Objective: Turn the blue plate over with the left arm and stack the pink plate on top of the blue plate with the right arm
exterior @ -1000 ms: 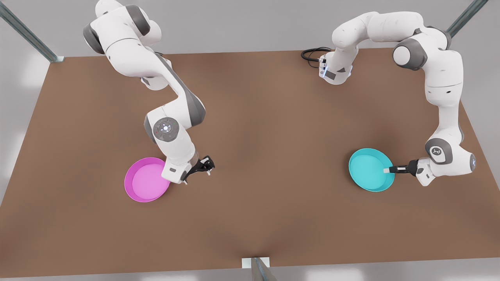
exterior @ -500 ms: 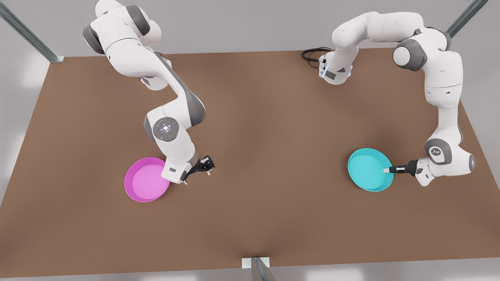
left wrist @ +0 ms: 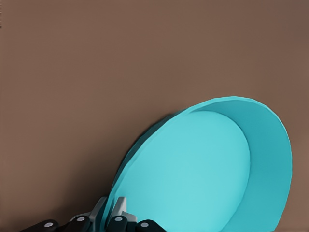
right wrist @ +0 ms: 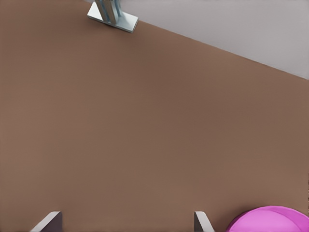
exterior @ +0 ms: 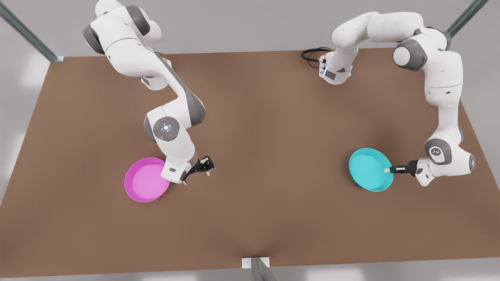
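The left pincer (exterior: 387, 170) clamps the rim of the tilted blue plate (exterior: 369, 168). The right pincer (exterior: 206, 166), fingers spread, waits beside the pink plate (exterior: 145, 181) on the worktop (exterior: 265, 136).

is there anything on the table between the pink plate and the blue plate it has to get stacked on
Nothing visible. Bare brown table lies between the pink plate and the blue plate. The right gripper hangs open beside the pink plate; the left gripper grips the blue plate's rim.
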